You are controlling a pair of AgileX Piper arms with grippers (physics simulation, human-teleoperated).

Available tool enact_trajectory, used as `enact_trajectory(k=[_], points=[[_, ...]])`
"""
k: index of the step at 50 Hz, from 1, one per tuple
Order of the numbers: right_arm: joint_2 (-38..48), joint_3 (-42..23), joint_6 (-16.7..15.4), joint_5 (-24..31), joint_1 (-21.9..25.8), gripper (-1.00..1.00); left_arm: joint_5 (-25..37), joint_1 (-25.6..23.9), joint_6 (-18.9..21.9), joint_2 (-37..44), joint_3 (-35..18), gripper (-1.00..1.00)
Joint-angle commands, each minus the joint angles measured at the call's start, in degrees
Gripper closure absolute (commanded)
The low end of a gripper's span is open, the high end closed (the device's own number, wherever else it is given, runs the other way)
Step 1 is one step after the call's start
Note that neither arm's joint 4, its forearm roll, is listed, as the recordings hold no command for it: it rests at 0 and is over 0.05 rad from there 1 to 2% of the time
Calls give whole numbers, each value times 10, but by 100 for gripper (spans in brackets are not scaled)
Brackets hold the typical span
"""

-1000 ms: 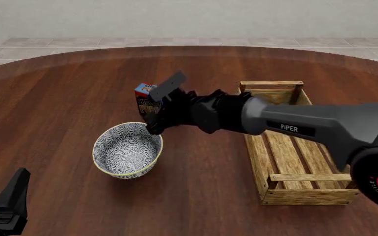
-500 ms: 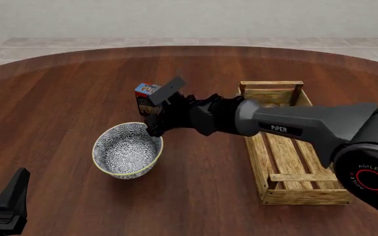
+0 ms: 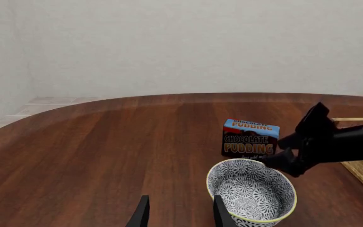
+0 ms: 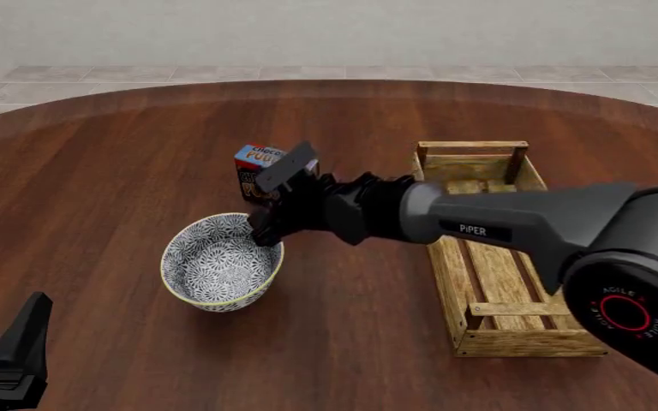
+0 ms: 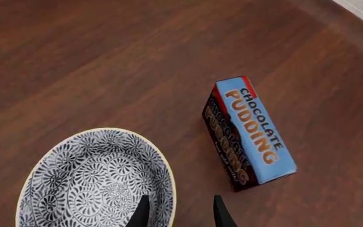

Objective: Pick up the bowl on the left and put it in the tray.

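front view shows the right claw (image 4: 267,224) has dropped lower over the last second, its spread fingers now straddling the near-tray rim of the bowl (image 4: 222,260), so a rim pinch looks imminent. the bowl sits upright on the counter (image 4: 100,171), left of the tray (image 4: 512,257), black-and-white floral, yellowish rim. the left claw (image 4: 14,351) idles released near the counter's near-left edge.

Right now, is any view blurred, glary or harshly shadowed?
Front view: sharp, even light, only a faint shadow under the bowl. Left wrist view: crisp, pudding box lettering readable. Right wrist view: sharp, soft sheen on the table, no glare.
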Motion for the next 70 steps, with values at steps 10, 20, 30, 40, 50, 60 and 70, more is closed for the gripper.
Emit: enact_trajectory(k=[10,20,30,40,50,60,70], points=[[13,-3,3,-6,3,-100,0,0,0,0,0,-100],[19,-7,6,-9,5,-100,0,0,0,0,0,-100],[21,-7,8,-10,7,-100,0,0,0,0,0,-100],[29,-4,11,-17,8,-100,0,0,0,0,0,-100],[32,-1,15,-22,12,-100,0,0,0,0,0,-100],[34,-2,15,-23,12,-100,0,0,0,0,0,-100],[36,-4,16,-23,15,-100,0,0,0,0,0,-100]])
